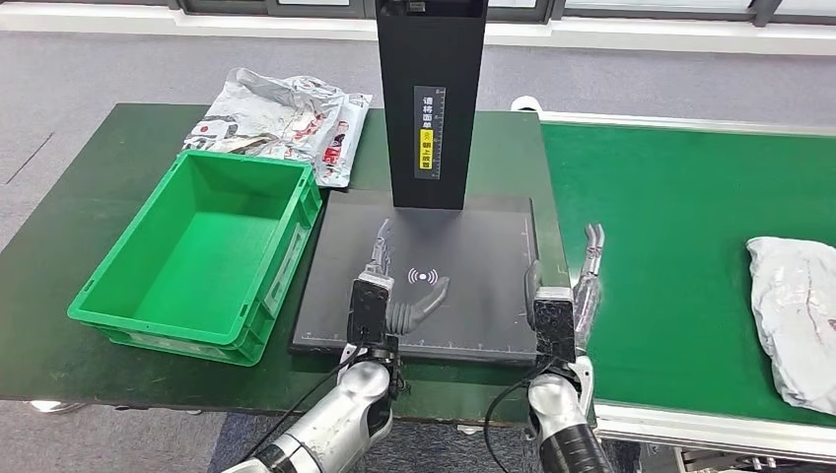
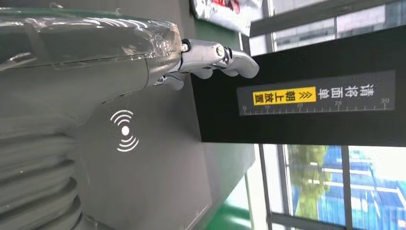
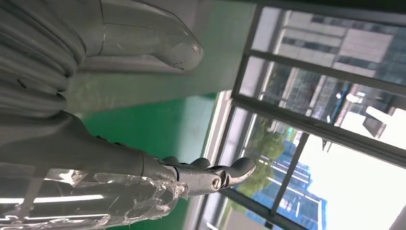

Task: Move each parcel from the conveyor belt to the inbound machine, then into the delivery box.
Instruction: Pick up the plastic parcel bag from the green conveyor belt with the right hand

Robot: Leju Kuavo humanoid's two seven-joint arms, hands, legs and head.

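Green table (image 1: 79, 236), green conveyor belt (image 1: 670, 207), grey floor (image 1: 118, 69), windows (image 3: 330, 96).

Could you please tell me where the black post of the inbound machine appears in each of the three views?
Head view: the post stands at top centre, behind the scan plate.
Left wrist view: the post lies sideways across the right half, its yellow label readable, past the left hand.
Right wrist view: I cannot make it out; the right hand is there, with green belt and windows.
Shared landmark: the post's yellow label, seen from head and left wrist.
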